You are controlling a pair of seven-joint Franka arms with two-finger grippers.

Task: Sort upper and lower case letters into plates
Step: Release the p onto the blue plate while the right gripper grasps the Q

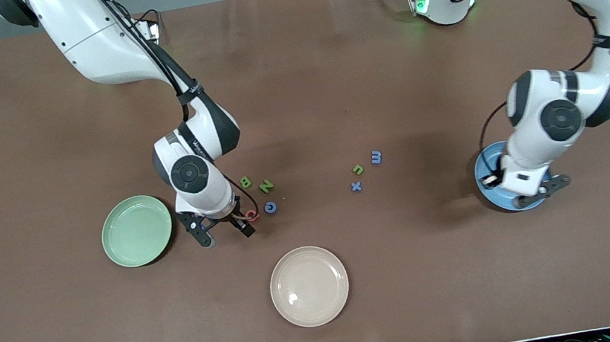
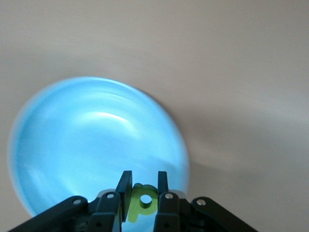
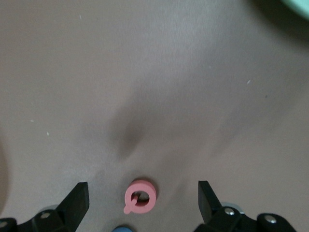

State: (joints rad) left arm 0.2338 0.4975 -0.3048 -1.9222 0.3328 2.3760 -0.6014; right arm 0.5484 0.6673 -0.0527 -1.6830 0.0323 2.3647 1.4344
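Sky-blue plate (image 2: pixel 91 145) lies at the left arm's end of the brown surface (image 1: pixel 290 75), directly under the left hand (image 2: pixel 142 186), whose fingers are clamped on a small lime-green letter (image 2: pixel 142 203) held above the plate's rim. Toward the right arm's end, the right hand (image 3: pixel 142 198) hangs low with its fingers spread wide and holding nothing, a pink letter (image 3: pixel 140 196) lying on the surface between them. The mint-green plate (image 1: pixel 136 230) sits just beside that hand, and a cream plate (image 1: pixel 309 286) lies nearer the front camera.
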